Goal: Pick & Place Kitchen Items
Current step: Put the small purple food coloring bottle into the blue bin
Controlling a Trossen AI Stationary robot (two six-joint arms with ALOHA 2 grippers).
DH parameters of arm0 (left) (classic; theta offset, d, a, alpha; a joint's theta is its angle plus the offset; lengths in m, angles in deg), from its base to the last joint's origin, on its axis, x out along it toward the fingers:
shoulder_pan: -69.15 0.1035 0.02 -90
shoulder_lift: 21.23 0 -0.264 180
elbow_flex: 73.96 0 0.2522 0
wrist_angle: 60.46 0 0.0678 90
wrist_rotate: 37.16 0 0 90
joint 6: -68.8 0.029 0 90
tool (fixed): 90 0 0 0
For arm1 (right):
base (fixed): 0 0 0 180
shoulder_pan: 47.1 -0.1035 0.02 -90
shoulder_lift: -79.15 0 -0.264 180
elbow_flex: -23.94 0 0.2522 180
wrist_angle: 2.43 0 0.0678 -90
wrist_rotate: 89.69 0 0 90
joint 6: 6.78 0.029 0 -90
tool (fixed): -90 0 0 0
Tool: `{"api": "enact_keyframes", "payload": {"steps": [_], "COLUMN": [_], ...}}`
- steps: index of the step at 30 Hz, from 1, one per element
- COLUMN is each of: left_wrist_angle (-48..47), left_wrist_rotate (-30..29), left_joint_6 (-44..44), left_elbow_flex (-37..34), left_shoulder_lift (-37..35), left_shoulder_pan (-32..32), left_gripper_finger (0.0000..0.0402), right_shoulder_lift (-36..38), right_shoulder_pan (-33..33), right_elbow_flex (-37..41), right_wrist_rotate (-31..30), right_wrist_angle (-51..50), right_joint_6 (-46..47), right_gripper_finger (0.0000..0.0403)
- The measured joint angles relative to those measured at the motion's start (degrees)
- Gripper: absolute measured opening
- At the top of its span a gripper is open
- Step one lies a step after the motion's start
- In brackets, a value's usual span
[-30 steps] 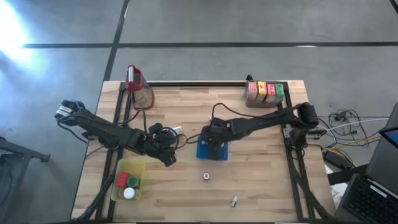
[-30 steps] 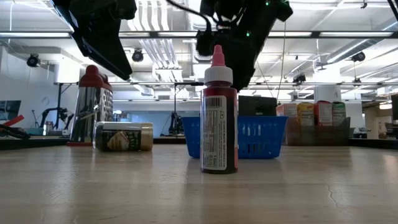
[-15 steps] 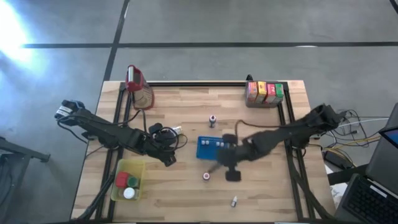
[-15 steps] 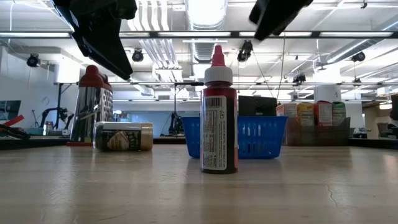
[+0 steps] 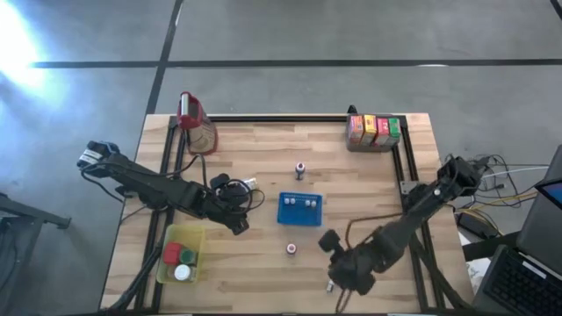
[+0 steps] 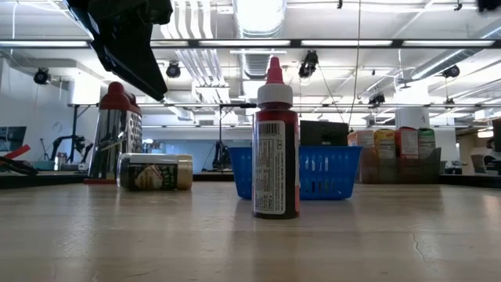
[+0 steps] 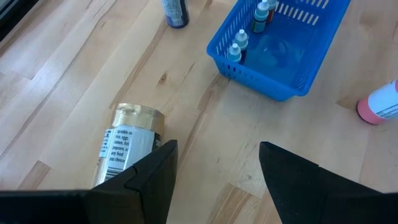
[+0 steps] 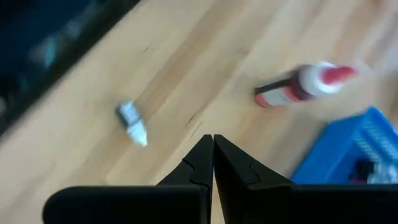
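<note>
From above, the wooden plank table is lying inside a black metal frame on a grey floor. A blue perforated basket is sitting at the middle, with small bottles inside. A red bottle is standing just in front of it, and a tiny bottle is lying near the front edge. The right gripper is hanging just beside this tiny bottle. The left gripper is waiting left of the basket, next to a tin.

At table height, the red bottle with a white cap and pointed red tip is standing in front of the blue basket. A round tin is lying on its side at the left, before a tall grater with a red top. Ceiling lights are shining behind.

In the left wrist view, the two dark fingers are standing apart and empty, with the gold-lidded tin lying close before them.

In the right wrist view, the fingers are pressing together, holding nothing; the tiny bottle is lying near them, and the red bottle farther away.
</note>
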Motion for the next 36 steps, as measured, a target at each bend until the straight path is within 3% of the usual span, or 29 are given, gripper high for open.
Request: {"api": "enact_keyframes", "payload": {"steps": [4, 13, 27, 36], "left_wrist_angle": [0.0, 0.0, 0.0, 0.0], "left_wrist_rotate": [0.0, 0.0, 0.0, 0.0], "left_joint_6": [0.0, 0.0, 0.0, 0.0], "left_elbow_flex": [0.0, 0.0, 0.0, 0.0], "left_shoulder_lift": [0.0, 0.0, 0.0, 0.0], "left_shoulder_pan": [0.0, 0.0, 0.0, 0.0], "left_gripper_finger": [0.0232, 0.0232, 0.0232, 0.0232], "right_shoulder_lift": [-2.6, -7.1, -10.5, -10.6], "right_shoulder_pan": [-2.1, -2.2, -2.8, -3.1], "right_elbow_flex": [0.1, -2.4, -3.0, -1.6], "right_wrist_rotate": [0.0, 0.1, 2.5, 3.8], "right_wrist_angle": [-2.4, -2.0, -2.2, -1.8], "right_joint_6": [-10.6, -13.2, -14.1, -12.6], "right_gripper_finger": [0.0008, 0.0013, 0.0150, 0.0179]}}
